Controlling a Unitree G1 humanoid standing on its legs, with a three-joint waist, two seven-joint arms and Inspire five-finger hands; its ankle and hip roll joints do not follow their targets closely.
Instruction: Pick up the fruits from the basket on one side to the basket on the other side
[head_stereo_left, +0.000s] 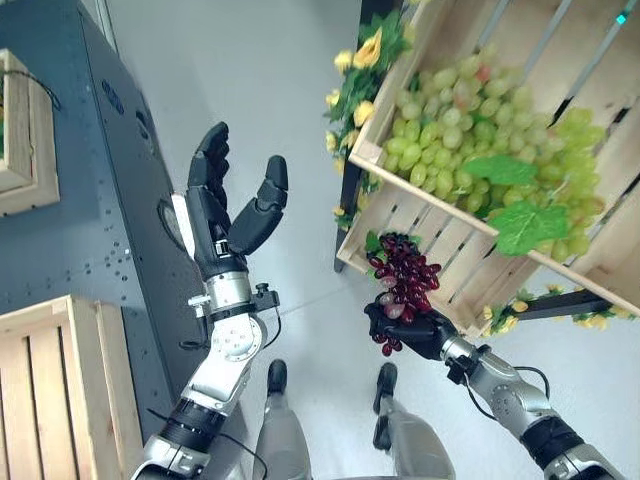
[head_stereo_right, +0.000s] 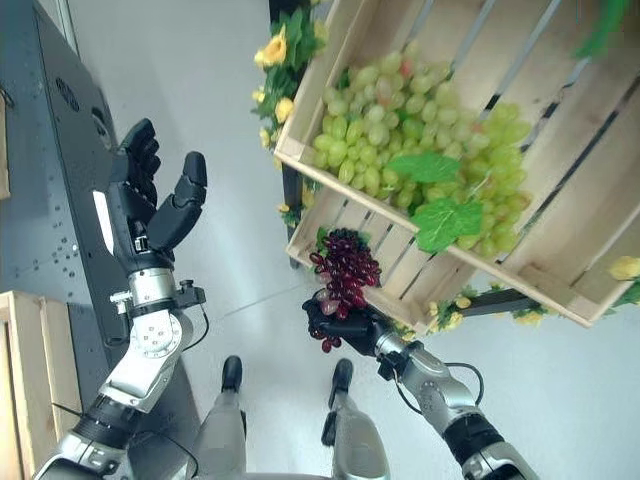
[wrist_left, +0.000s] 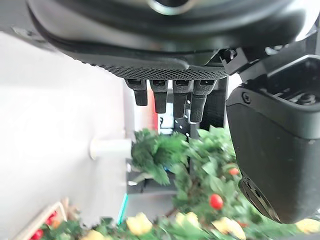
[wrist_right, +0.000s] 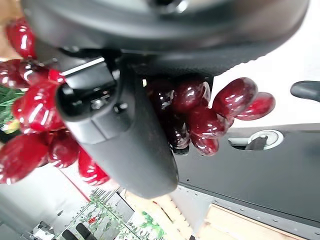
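Note:
My right hand (head_stereo_left: 415, 330) is shut on a bunch of dark red grapes (head_stereo_left: 403, 274), held in the air just below the front edge of a wooden crate (head_stereo_left: 420, 225). The wrist view shows the red grapes (wrist_right: 35, 115) bulging round the thumb (wrist_right: 125, 140). Above it, a second tilted wooden crate (head_stereo_left: 600, 260) holds a heap of green grapes (head_stereo_left: 470, 130) with green leaves. My left hand (head_stereo_left: 225, 215) is raised in the middle left, open, fingers (wrist_left: 172, 97) straight and holding nothing. A light wooden crate (head_stereo_left: 60, 390) sits at the lower left.
A dark grey panel (head_stereo_left: 70, 200) runs along the left side. Yellow flowers and foliage (head_stereo_left: 360, 80) frame the crates' left edge. Another wooden box (head_stereo_left: 25, 140) stands at the far left. White floor (head_stereo_left: 250, 70) lies between the two sides.

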